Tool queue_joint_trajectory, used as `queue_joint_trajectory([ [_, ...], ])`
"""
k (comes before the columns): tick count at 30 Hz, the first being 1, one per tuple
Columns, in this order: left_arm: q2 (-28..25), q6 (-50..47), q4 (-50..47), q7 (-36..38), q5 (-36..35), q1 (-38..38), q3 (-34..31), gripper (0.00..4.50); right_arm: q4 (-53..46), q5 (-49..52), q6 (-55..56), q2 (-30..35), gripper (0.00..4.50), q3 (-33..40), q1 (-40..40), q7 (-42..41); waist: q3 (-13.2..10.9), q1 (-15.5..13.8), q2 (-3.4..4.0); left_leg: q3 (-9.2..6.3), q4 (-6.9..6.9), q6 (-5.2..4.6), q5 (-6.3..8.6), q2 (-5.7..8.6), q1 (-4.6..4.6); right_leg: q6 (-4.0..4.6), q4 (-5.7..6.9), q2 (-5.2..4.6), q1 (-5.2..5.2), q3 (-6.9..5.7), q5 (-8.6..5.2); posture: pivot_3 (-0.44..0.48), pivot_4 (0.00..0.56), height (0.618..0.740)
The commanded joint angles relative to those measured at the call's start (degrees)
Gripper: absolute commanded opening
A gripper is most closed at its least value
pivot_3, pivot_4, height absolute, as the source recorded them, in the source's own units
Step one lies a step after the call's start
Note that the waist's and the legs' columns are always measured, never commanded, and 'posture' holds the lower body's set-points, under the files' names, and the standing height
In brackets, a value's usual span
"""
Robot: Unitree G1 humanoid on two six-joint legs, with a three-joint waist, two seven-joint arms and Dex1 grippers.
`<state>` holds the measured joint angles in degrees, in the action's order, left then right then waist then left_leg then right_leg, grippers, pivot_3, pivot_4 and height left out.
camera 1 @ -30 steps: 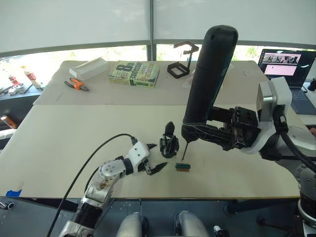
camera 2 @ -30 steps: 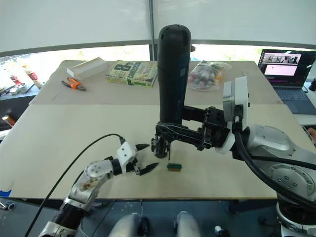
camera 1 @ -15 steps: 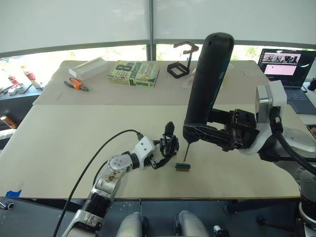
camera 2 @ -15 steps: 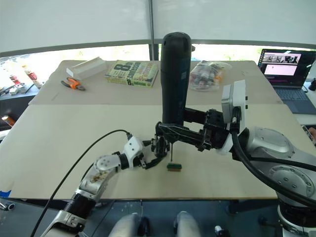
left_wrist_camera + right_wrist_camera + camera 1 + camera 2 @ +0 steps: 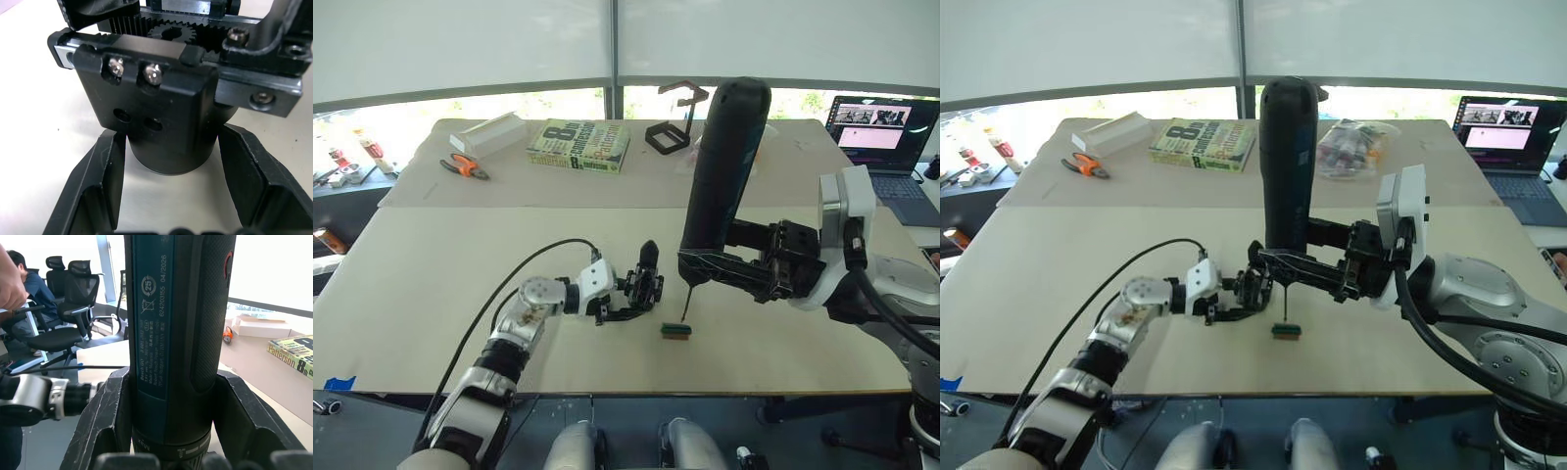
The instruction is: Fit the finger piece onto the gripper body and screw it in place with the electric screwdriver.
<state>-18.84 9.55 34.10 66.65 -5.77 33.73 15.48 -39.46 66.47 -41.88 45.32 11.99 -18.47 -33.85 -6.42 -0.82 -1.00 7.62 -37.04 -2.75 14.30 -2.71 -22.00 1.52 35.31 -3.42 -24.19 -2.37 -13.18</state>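
Near the front edge of the table (image 5: 431,284), about midway along it, the gripper body (image 5: 647,285) stands with its round matte-black base between the left gripper (image 5: 168,183)'s fingers, now clamped. The right gripper (image 5: 172,431) holds the electric screwdriver (image 5: 720,176) upright, its thin silver bit just beside the body. Two silvery screws and gear teeth show; fastening appears unfinished.

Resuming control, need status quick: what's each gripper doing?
Left gripper: shut, fingers either side of the gripper body.
Right gripper: shut on the screwdriver.
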Motion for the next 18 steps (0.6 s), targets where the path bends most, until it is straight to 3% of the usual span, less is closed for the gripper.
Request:
queue_joint_trajectory([
  [1, 2.13, 5.49, 5.70, 0.62, 0.46, 5.59, -0.84, 2.32, -1.75, 0.28, 1.81, 0.30, 1.92, 2.11, -0.47, -0.28, 0.00, -0.02, -0.01, 0.00, 0.00, -0.01, 0.00, 0.00, 0.00, 0.03, 0.00, 0.00, 0.01, 0.00, 0.03, 0.000, 0.150, 0.740],
  [9, 4.40, 8.37, 12.29, -1.20, 2.35, 7.68, -1.63, 2.32, -2.49, -0.30, 2.08, 0.12, 1.92, 2.18, 0.57, 0.23, -0.01, 0.20, -0.02, -0.01, 0.00, -0.07, 0.04, 0.00, -0.02, 0.07, -0.10, 0.01, 0.02, 0.02, 0.12, 0.000, 0.150, 0.740],
  [10, 4.22, 7.98, 12.01, -1.09, 2.32, 7.28, -1.73, 3.44, -2.45, -0.33, 2.11, 0.12, 1.92, 2.19, 0.56, 0.20, -0.01, 0.18, -0.02, -0.01, 0.00, -0.07, 0.04, 0.00, -0.01, 0.06, -0.09, 0.01, 0.02, 0.01, 0.12, 0.000, 0.150, 0.740],
  [13, 3.12, 7.41, 10.33, -1.80, 2.89, 5.71, -1.80, 4.50, -2.31, -0.50, 2.16, 0.06, 1.92, 2.11, 0.48, 0.13, -0.01, 0.18, -0.01, -0.02, 0.00, -0.07, 0.04, 0.00, 0.03, 0.02, -0.07, 0.02, 0.04, 0.01, 0.09, 0.000, 0.150, 0.740],
  [18, 1.84, 3.52, 1.54, -3.97, 1.23, -0.24, -3.17, 4.50, -1.80, -1.17, 2.45, -0.41, 1.92, 1.48, 0.15, -0.35, 0.00, 0.23, 0.00, -0.02, 0.00, -0.07, 0.04, -0.02, 0.03, 0.05, -0.07, 0.01, 0.04, 0.03, 0.11, 0.000, 0.150, 0.740],
])
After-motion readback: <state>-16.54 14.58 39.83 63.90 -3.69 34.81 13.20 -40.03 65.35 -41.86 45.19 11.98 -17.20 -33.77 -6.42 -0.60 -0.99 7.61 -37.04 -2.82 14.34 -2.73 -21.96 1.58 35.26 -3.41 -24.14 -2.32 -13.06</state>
